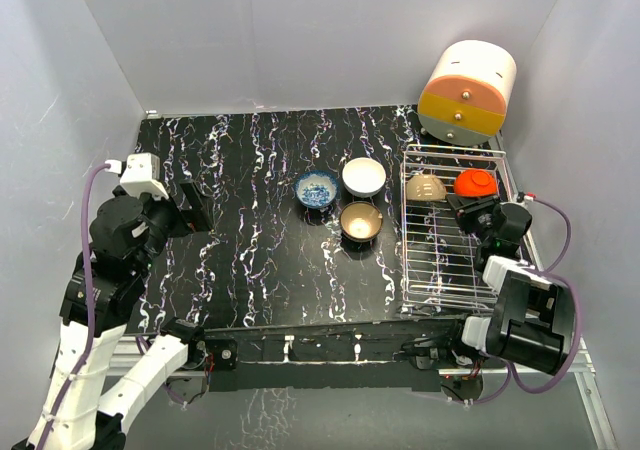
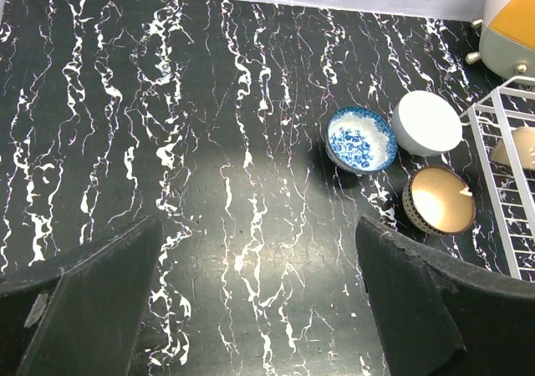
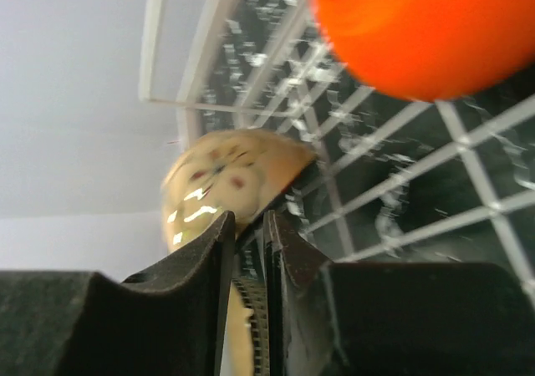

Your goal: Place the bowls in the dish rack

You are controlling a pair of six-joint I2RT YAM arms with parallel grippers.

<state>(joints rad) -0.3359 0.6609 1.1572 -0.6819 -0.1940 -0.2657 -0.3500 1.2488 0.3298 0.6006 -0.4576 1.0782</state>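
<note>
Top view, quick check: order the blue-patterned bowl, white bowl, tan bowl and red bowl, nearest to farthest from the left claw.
From the left claw:
1. blue-patterned bowl, mid-table.
2. white bowl, just right of it.
3. tan bowl, far-left corner of the dish rack.
4. red bowl, its far-right corner.

two bowls (image 1: pixel 427 187) sit far back in the dish rack (image 1: pixel 440 265), three bowls (image 1: pixel 361 222) on the table (image 1: pixel 250 250) left of it.

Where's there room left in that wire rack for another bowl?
The near half of the rack is bare, from the tan bowl and red bowl to the near rim. Its far end is crowded: both bowls, with the right claw close by.
</note>
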